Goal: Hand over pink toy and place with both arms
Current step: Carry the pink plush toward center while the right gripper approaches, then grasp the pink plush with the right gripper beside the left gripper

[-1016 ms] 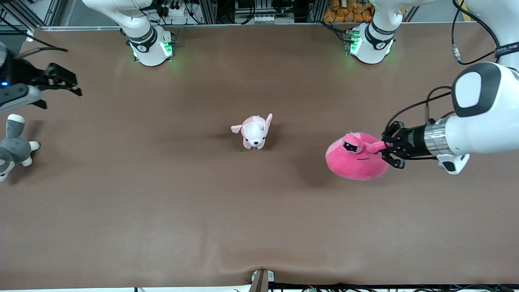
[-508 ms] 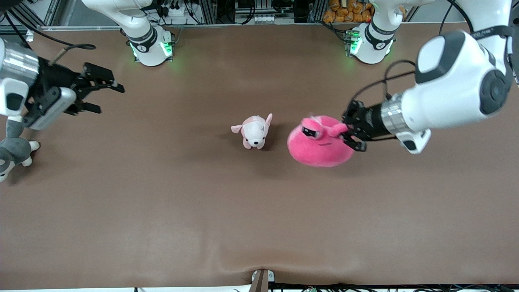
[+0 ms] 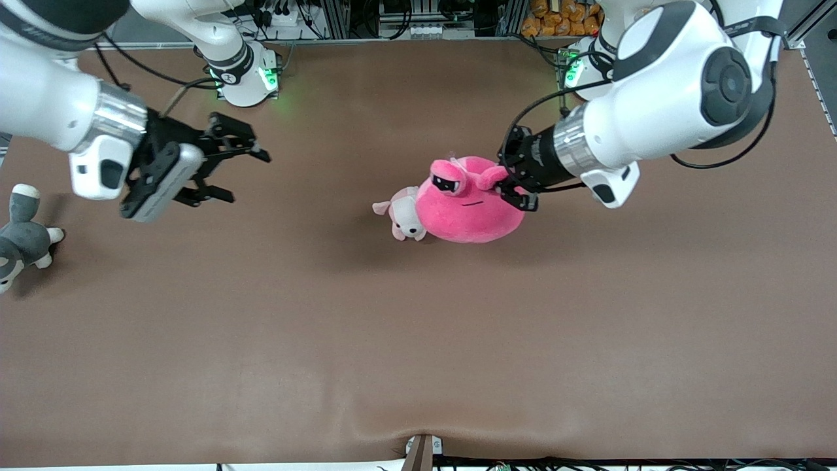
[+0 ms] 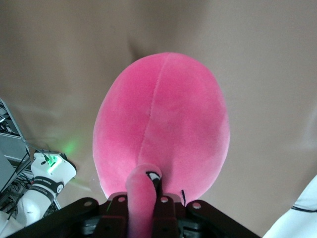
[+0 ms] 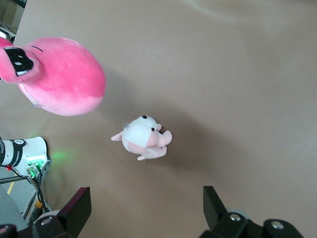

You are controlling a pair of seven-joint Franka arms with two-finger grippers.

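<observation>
The pink toy point(image 3: 471, 212) is a hot-pink round plush with stalk eyes. It hangs in the air over the middle of the table, partly covering the small puppy plush point(image 3: 404, 219). My left gripper point(image 3: 514, 181) is shut on one of its eye stalks; the left wrist view shows the stalk point(image 4: 140, 198) between the fingers and the body point(image 4: 163, 124) below. My right gripper point(image 3: 245, 174) is open and empty, in the air toward the right arm's end of the table. The right wrist view shows the toy point(image 5: 59, 74) and the puppy point(image 5: 143, 137) ahead of its spread fingers point(image 5: 79, 208).
A pale pink-and-white puppy plush lies at the table's middle. A grey-and-white plush animal point(image 3: 19, 239) lies at the right arm's end of the table. The two arm bases point(image 3: 242, 72) stand along the table's top edge in the front view.
My left gripper has carried the pink toy from the left arm's end to over the middle, above the puppy. My right gripper, open, has moved toward the middle.
</observation>
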